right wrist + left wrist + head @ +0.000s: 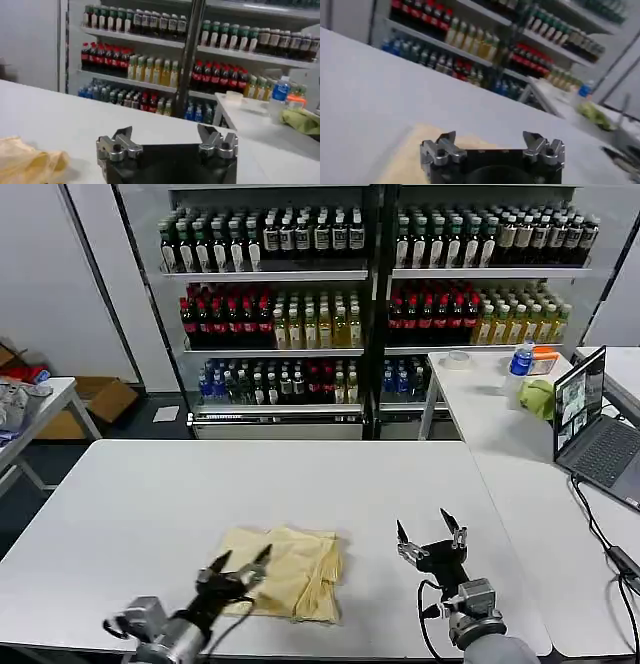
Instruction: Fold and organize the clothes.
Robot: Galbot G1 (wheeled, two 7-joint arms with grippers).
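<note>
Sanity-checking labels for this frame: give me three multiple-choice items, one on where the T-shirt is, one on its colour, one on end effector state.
1. Where does the T-shirt lie?
A. On the white table in front of the robot
B. On the side table beside the laptop
C. On a drinks shelf

2. What colour is the T-shirt?
A. Grey
B. Pale yellow
C. Red

3. What state are the two end effectors in?
A. Both shut on the T-shirt
B. Left shut, right open
C. Both open, holding nothing

Key: 1 A, the T-shirt rests folded on the white table. 2 B, its cloth is pale yellow. 3 C, the left end effector hovers over the T-shirt's near left corner with fingers spread, and the right end effector stands open above bare table to the right of it.
</note>
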